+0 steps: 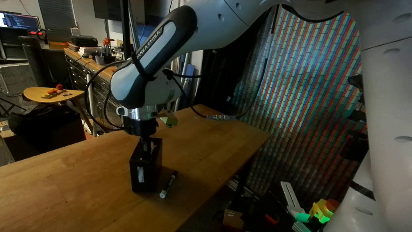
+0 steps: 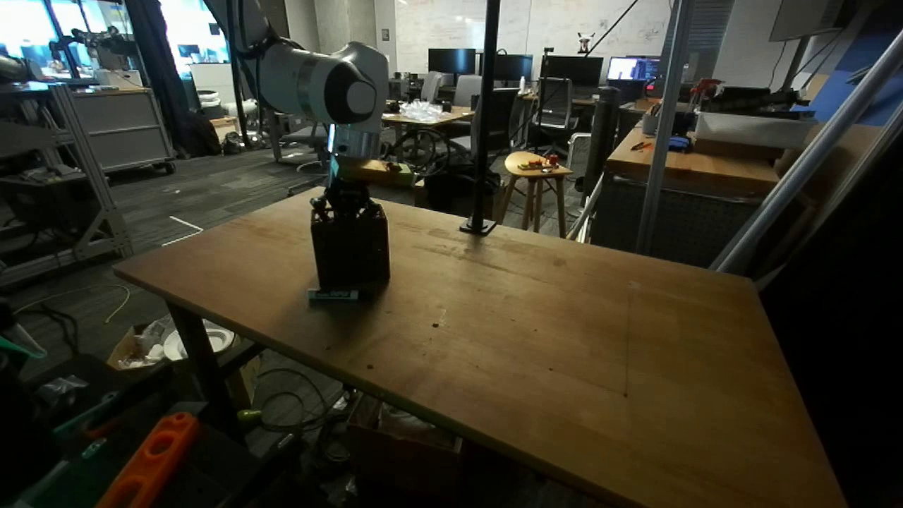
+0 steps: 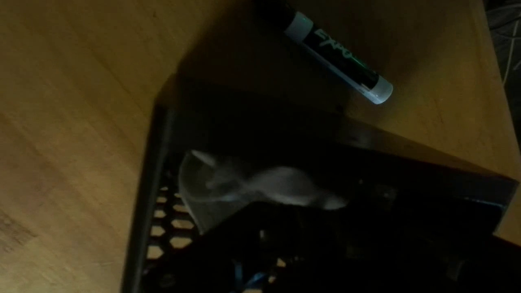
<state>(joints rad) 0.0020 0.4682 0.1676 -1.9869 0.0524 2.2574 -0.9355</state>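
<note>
A marker [image 1: 168,184] is nearest in an exterior view, lying on the wooden tabletop [image 1: 80,187], pale end toward the near side, just right of a dark box [image 1: 151,175] with a strip of wood between. The box stands upright, top open, white label [image 1: 140,174] on its near face. The gripper [image 1: 146,154] points straight down into the box. Jaws drawn together but for a small gap; whether anything is pinched I cannot tell, wrist view too dark. A pale item [image 3: 285,185], crumpled in look, sits inside the box close by the jaws; contact not resolved.

Status, judged from this pose: entry into the box is done; the gripper is not withdrawn. The pale item lies within the walls, not lifted out. The marker lies outside, clear of the gripper. Completion of a grasp or release: not readable here.

Beyond the tabletop, far right in an exterior view: a many-coloured patterned backdrop [image 1: 302,80]. Far left: a stool [image 1: 33,95] bearing small coloured pieces [image 1: 53,93]; behind it, a bench with drawers [image 1: 74,68]; farthest, a lit monitor [image 1: 24,22].
</note>
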